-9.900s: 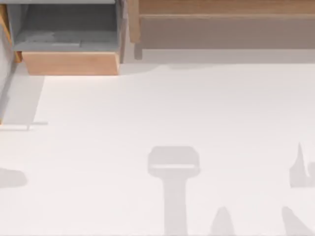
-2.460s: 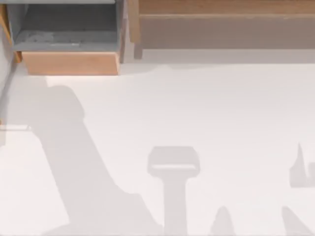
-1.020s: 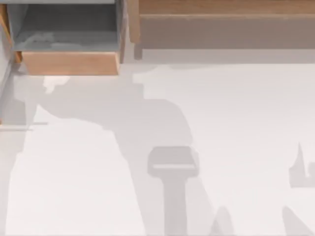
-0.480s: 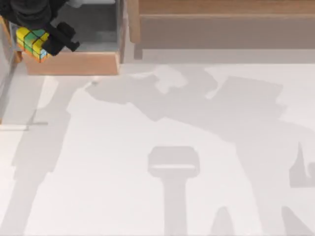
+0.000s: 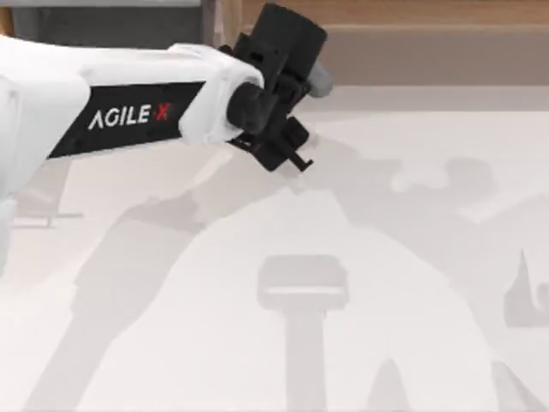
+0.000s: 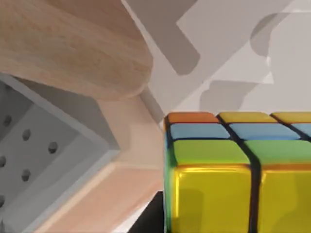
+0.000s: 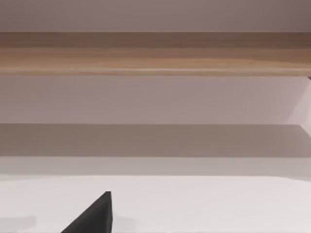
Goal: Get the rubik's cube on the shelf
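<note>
Left end effector (image 5: 296, 146) reaches in from the top view's left, its dark head above the white tabletop (image 5: 412, 283) just in front of the shelf (image 5: 429, 51). From the left wrist view, the rubik's cube (image 6: 238, 174) sits close up against it and looks held, with yellow, green, blue and orange tiles, near a rounded light-wood edge (image 6: 73, 48) and a grey perforated panel (image 6: 29, 141). For the right arm, whose wrist camera faces the shelf's lighter board, I cannot tell the fingers' state.

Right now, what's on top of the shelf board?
Nothing rests on the visible stretch of the shelf. The left arm's gripper hides part of it from above. The rubik's cube is in the left wrist view, near the light-wood compartment.
</note>
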`<state>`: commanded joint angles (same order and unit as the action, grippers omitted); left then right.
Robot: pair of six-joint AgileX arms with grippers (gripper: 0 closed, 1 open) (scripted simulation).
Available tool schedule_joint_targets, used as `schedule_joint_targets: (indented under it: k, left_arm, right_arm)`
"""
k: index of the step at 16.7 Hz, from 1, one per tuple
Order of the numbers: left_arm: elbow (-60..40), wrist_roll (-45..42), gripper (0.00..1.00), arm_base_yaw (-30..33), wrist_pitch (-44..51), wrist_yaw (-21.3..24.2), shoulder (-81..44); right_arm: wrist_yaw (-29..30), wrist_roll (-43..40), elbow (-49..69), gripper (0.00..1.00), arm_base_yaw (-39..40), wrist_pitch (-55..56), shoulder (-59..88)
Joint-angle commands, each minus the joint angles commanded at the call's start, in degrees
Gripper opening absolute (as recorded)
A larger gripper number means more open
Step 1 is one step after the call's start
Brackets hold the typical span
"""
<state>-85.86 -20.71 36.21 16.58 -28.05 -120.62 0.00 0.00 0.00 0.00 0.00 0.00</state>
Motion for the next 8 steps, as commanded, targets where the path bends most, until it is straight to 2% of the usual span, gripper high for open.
schedule_joint_targets:
  k: [4, 8]
  left_arm:
    - [3.2, 2.6, 0.00, 7.5, -22.4, -5.6, -4.7]
    - [3.0, 4.8, 0.00, 12.2, -44.7, -10.5, -10.0]
  right_arm:
    - [0.0, 0.0, 0.0, 1.00, 0.0, 0.0, 0.0]
    - [0.0, 0.0, 0.0, 1.00, 0.0, 0.0, 0.0]
